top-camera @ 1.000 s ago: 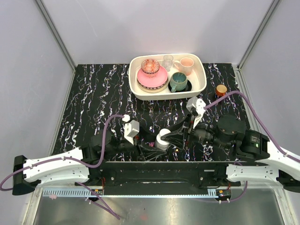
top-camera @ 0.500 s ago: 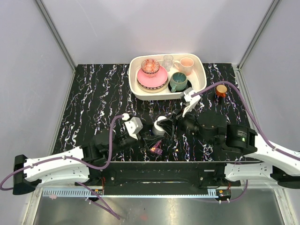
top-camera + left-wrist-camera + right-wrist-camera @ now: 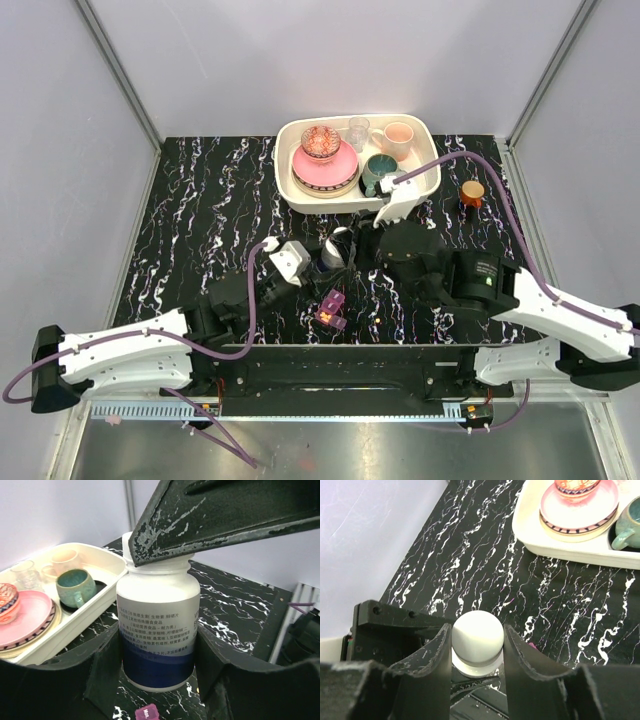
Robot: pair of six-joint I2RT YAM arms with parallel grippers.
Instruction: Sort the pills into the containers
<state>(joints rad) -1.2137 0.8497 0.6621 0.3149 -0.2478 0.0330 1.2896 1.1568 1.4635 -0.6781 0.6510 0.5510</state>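
Grey walls enclose a black, white-veined marble worktop point(image 3: 200, 210). From above, a big cream tray point(image 3: 432, 178) of crockery sits at the back, with a small brown orange-lidded jar point(image 3: 472, 191) to its right. Mid-worktop, a white plastic pill bottle point(image 3: 338, 250) stands between the two arms. The left fingers point(image 3: 315, 265) reach it from the left and the right fingers point(image 3: 360, 245) from the right. A small magenta-purple plastic pill box point(image 3: 332, 310) lies apart from the bottle, on the side nearer the arm bases. An orange glint in it is probably the pills point(image 3: 326, 317), though they are too small to tell for sure.

The left wrist camera shows the bottle upright, with its long axis vertical. The left fingers are closed on its blue-banded lower body. A right finger crosses above at the cap. A corner of the pill box peeks in below the bottle.

In the right wrist view, the right fingers are clamped on either side of the round white cap point(image 3: 477, 634).

The cap looks set to be twisted off next. Pouring would then mean tipping the bottle toward the bases, and the left arm is the nearer to the box.
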